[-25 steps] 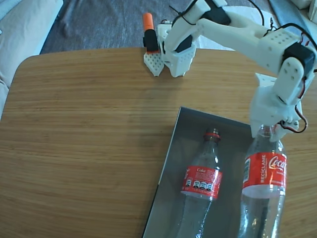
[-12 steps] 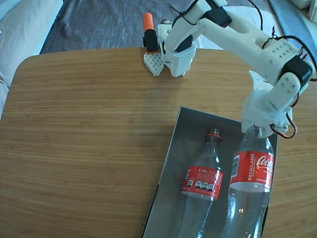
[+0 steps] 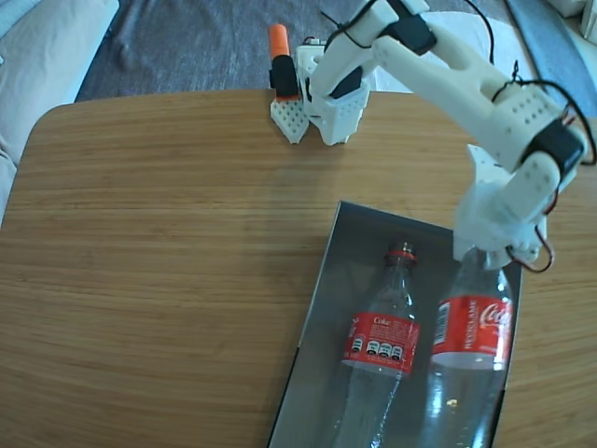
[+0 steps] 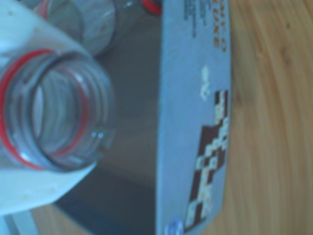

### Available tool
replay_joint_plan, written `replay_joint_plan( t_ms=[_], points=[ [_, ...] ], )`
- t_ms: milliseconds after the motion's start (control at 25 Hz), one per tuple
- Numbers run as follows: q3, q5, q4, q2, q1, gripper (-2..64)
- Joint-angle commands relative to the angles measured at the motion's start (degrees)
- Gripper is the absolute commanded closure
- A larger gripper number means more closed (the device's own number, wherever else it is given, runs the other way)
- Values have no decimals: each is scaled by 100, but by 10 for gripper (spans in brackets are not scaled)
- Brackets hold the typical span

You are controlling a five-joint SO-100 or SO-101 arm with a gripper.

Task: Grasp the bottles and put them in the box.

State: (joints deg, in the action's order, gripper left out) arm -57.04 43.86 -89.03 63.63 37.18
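The dark grey box point(image 3: 359, 233) lies on the wooden table at the right. One clear Coca-Cola bottle point(image 3: 378, 345) with a red label rests flat in its left half, neck pointing away. My white gripper point(image 3: 485, 252) is shut on the neck of the second bottle point(image 3: 471, 331), which hangs over the box's right half, its base running off the bottom of the fixed view. In the wrist view the held bottle's open mouth point(image 4: 51, 110) with its red ring fills the left side, pressed against a white finger point(image 4: 29, 186). The box wall point(image 4: 195, 117) runs beside it.
The arm's base point(image 3: 336, 103) stands at the table's far edge, with an orange-topped white part point(image 3: 284, 84) next to it. Bare wooden tabletop point(image 3: 159, 252) spreads to the left of the box. A grey carpet lies beyond the table.
My gripper has carried the second bottle leftward from over the box's right wall to over the box's right half, and lower.
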Motion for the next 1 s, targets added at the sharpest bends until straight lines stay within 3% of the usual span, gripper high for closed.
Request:
replay_joint_plan(
  t_ms=[0, 520, 800, 960],
  points=[
    [229, -70, -18, -53, -123, 539],
    [694, -387, 9, -457, -158, 527],
    [694, -396, 18, -431, -158, 299],
    [694, -396, 18, -404, -185, 250]
  ],
)
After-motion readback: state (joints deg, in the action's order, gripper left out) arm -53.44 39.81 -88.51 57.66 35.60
